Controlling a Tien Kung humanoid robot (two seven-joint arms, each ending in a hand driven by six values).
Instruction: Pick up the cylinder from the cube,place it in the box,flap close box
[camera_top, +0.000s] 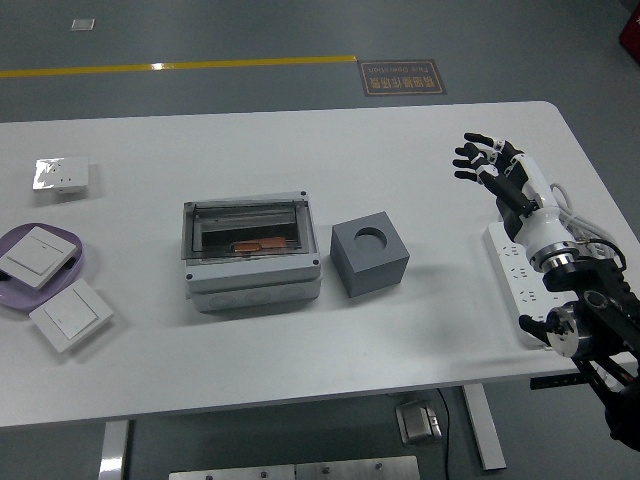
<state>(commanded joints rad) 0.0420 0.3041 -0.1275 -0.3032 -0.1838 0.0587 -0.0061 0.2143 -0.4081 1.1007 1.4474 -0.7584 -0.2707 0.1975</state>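
Note:
A grey box (252, 252) stands mid-table with its clear flap down; a copper-coloured cylinder (259, 244) shows inside it through the lid. To its right sits a grey cube (369, 257) with an empty round hole in its top. My right hand (487, 160) is at the right side of the table, well away from the cube, fingers spread and holding nothing. The left arm is out of view.
A white power strip (512, 270) with its cable lies at the right edge under my right arm. At the left are a purple tray (68, 270) holding a white switch (33, 255), another switch (70, 315) and a white socket (61, 175).

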